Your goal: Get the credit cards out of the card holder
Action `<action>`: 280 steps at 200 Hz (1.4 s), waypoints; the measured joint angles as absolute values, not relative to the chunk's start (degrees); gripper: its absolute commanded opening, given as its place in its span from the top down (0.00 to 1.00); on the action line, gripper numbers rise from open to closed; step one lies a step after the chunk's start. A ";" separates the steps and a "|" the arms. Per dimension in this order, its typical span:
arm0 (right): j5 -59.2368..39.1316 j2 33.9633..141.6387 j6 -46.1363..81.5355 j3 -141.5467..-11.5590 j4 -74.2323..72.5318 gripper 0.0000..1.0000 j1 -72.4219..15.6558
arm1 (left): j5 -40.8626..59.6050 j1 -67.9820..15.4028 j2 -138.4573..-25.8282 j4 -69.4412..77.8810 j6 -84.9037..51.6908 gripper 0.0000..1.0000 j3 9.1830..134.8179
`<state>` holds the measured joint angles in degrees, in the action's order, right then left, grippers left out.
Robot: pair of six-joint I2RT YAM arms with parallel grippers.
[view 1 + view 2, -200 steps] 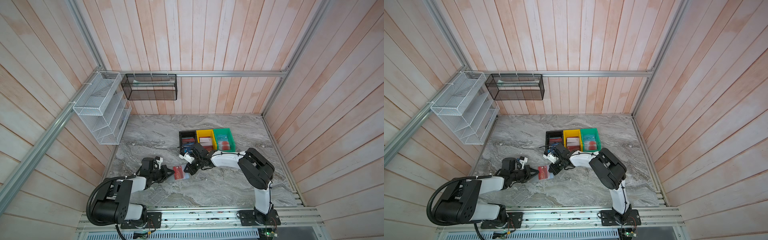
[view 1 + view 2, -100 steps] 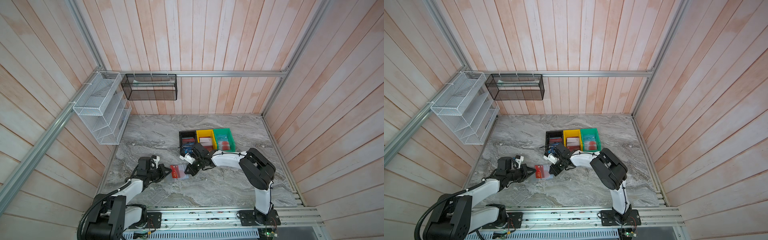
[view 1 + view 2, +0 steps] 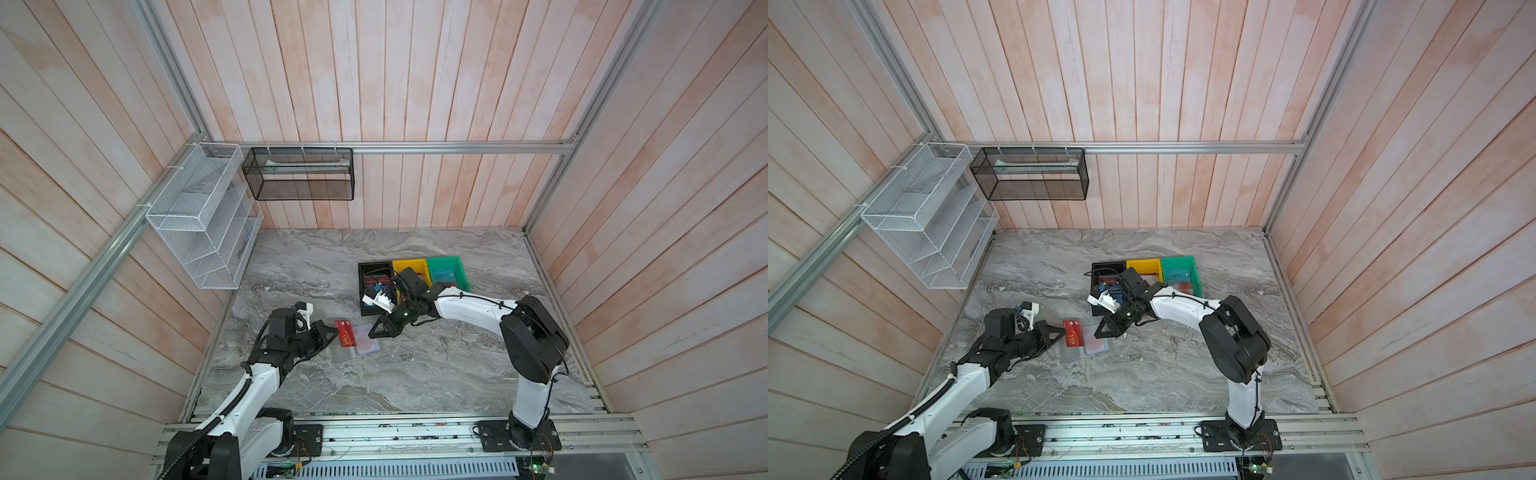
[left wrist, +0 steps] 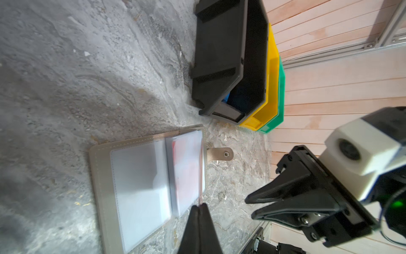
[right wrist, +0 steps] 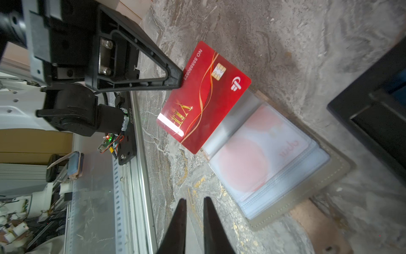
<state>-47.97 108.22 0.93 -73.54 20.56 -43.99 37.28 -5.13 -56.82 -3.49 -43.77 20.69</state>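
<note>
Card holder (image 3: 358,348) lies open on the counter (image 3: 415,374); left gripper (image 5: 179,81) pinches the red VIP card (image 5: 204,96) at its edge; right gripper (image 5: 194,201) slightly parted, empty, near it.

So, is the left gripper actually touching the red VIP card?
Touching. In the right wrist view the left gripper is clamped on the edge of the red VIP card.

Pale pink wood-plank walls (image 3: 415,83) boxed in a grey marbled tabletop (image 3: 415,374). A white wire rack (image 3: 199,216) and a black mesh basket (image 3: 299,174) hung from aluminium rails (image 3: 457,147).
</note>
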 measured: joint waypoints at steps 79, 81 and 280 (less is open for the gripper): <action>-61.04 111.04 4.27 -72.99 14.26 0.78 -41.17 | 40.32 -6.70 -56.03 18.79 -53.52 1.00 12.97; -61.28 111.15 4.40 -72.99 14.06 0.78 -41.15 | 40.29 -6.76 -56.03 19.20 -53.67 1.00 12.95; -70.00 115.35 14.28 -74.24 3.55 0.76 -38.09 | 38.48 -10.94 -57.76 31.46 -57.17 1.00 11.66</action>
<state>-70.00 115.35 14.28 -74.24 3.55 -38.09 38.48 -10.94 -57.76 31.46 -57.17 11.66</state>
